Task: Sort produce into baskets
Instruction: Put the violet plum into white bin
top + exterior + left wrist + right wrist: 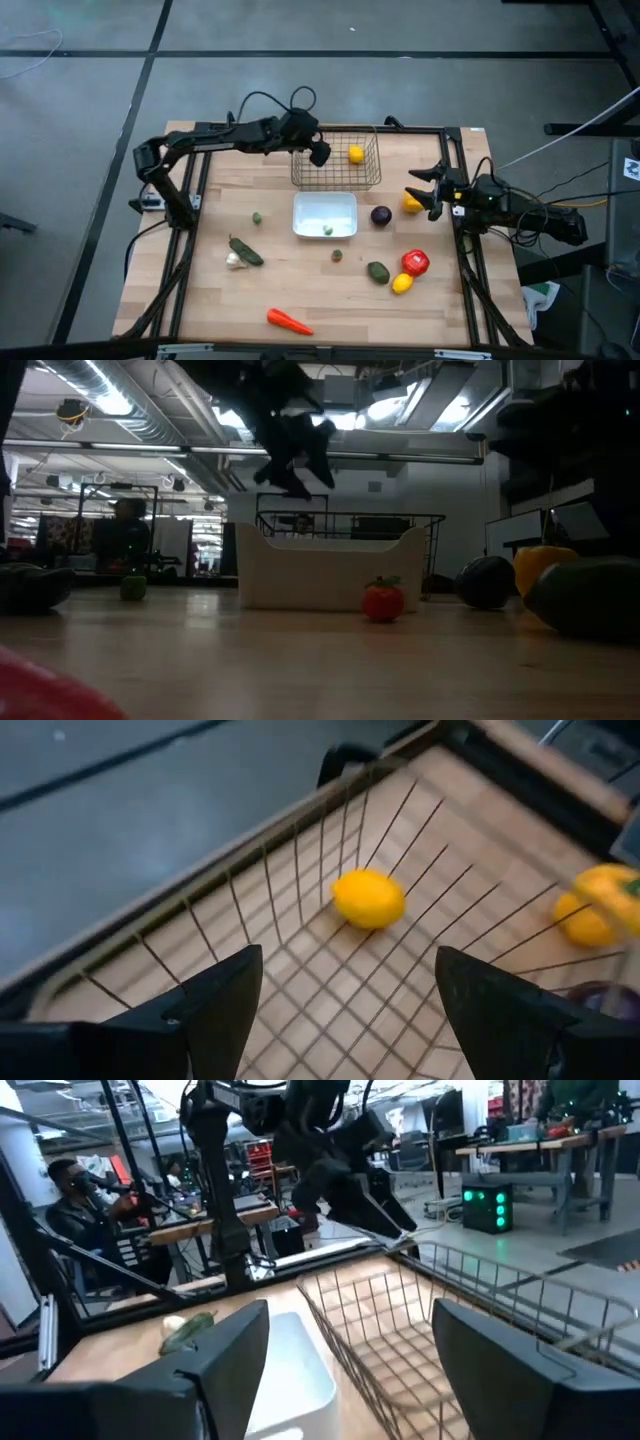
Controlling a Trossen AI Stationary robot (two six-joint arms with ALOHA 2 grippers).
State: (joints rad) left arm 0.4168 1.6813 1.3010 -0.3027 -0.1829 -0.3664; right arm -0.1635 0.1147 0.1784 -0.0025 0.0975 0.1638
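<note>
Left tool [320, 152] over wire basket [335, 178] — lemon [356, 154] inside, fingers apart

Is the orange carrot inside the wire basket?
No, the carrot lies on the wooden table near its front edge, while the wire basket holds just one lemon.

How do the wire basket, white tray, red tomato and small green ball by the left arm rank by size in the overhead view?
Largest to smallest:
1. wire basket
2. white tray, somewhat smaller
3. red tomato
4. small green ball
</note>
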